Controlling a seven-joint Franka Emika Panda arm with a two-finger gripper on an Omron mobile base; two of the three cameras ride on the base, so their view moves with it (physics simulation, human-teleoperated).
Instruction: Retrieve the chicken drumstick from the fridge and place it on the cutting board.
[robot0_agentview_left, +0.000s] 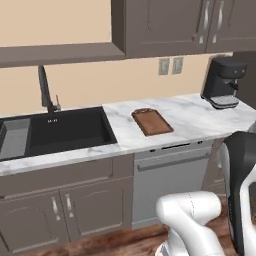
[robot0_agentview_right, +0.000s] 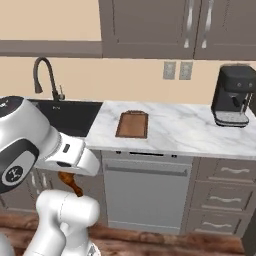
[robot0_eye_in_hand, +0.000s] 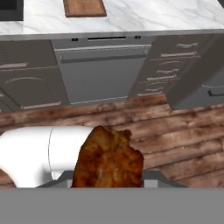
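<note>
- Retrieval looking done: jaws are clenching the chicken drumstick (robot0_eye_in_hand: 108, 159), high over the floor.
- Cutting board (robot0_agentview_left: 152, 121) is sitting bare on the far counter (robot0_agentview_left: 200, 117); carrying and placing remaining.

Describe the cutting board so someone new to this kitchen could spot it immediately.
Find the white marble counter between the black sink and the black coffee machine. The cutting board lies flat there, above the dishwasher: the only reddish-brown wooden rectangle, rimmed, bare.
</note>
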